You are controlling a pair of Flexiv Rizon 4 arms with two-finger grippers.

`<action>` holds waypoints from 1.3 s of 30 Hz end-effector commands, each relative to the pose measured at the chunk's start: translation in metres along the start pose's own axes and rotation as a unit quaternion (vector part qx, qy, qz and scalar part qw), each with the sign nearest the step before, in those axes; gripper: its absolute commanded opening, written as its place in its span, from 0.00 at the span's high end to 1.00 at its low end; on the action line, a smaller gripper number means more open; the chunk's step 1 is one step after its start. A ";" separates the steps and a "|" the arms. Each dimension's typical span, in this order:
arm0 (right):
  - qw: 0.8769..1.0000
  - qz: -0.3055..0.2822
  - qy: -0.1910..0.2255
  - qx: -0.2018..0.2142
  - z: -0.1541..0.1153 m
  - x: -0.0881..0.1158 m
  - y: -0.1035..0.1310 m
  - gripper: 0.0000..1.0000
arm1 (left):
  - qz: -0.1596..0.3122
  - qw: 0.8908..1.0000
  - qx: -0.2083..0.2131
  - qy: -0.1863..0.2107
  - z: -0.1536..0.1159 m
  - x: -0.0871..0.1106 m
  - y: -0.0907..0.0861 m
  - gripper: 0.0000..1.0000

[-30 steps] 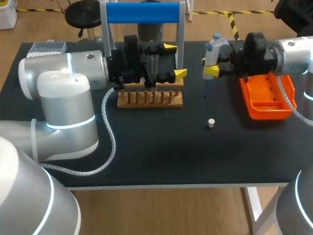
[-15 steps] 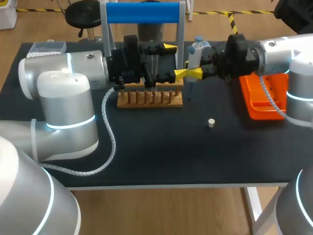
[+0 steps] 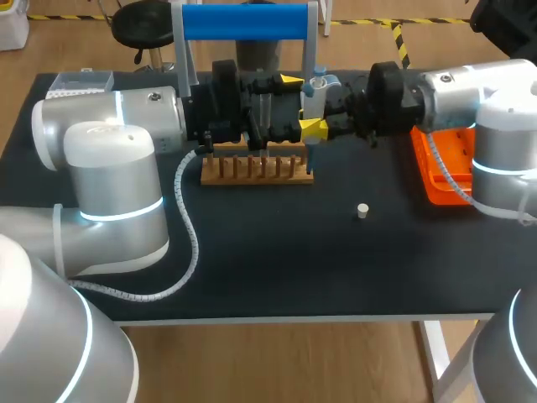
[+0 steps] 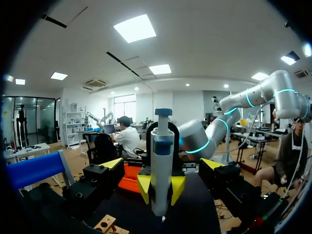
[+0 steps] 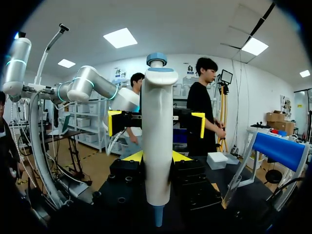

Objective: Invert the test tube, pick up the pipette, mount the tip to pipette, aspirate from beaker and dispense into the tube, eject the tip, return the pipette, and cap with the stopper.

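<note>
1. Pipette [image 3: 316, 87]: is standing upright in the air, plunger end up. It is hanging beside the right end of the wooden rack [image 3: 256, 169]; whether it is over the rack or just beside it cannot be told.
2. Right end effector [image 5: 156, 157]: is gripping the pipette's body from two sides, its yellow tips pressing against the barrel. Its arm is reaching in past the orange tray [image 3: 445, 178].
3. Left end effector [image 3: 300, 104]: is holding its fingers wide apart above the rack. In the left wrist view the pipette is hanging between those fingers without touching either.
4. Stopper [image 3: 362, 211]: is lying alone on the bench [image 3: 277, 260], nearer the front edge and well apart from the rack.
5. Orange tray: is sitting at the bench's right side, partly hidden under the right arm.
6. Blue-topped stand [image 3: 245, 21]: is standing just behind the rack.
7. Clear box [image 3: 80, 81]: is sitting at the far left corner of the bench.
</note>
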State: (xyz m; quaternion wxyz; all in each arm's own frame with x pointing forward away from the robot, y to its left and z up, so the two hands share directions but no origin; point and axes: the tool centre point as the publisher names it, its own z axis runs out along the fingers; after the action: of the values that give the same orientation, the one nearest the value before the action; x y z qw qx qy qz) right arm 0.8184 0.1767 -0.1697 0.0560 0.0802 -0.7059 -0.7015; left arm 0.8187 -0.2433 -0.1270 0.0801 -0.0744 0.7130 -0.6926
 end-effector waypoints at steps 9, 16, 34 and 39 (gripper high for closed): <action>1.000 -0.010 -0.017 -0.001 0.012 -0.002 0.002 1.00 | 0.000 1.000 0.002 -0.002 0.000 0.001 0.001 0.00; 1.000 -0.012 -0.027 -0.003 0.013 -0.002 0.002 1.00 | 0.000 1.000 0.002 -0.002 0.000 0.001 0.001 0.17; 0.999 -0.013 -0.032 -0.008 0.015 -0.002 0.005 1.00 | 0.000 1.000 0.002 -0.002 0.000 0.001 0.001 0.96; 0.999 -0.012 -0.033 -0.008 0.015 -0.002 0.005 1.00 | 0.000 1.000 0.002 -0.002 0.000 0.001 0.001 1.00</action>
State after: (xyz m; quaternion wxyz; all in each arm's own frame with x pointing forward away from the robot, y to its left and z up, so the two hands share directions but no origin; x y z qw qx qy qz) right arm 0.8179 0.1913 -0.1654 0.0279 0.0665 -0.6999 -0.7106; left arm 0.8200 -0.2427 -0.1266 0.0812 -0.0749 0.7130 -0.6924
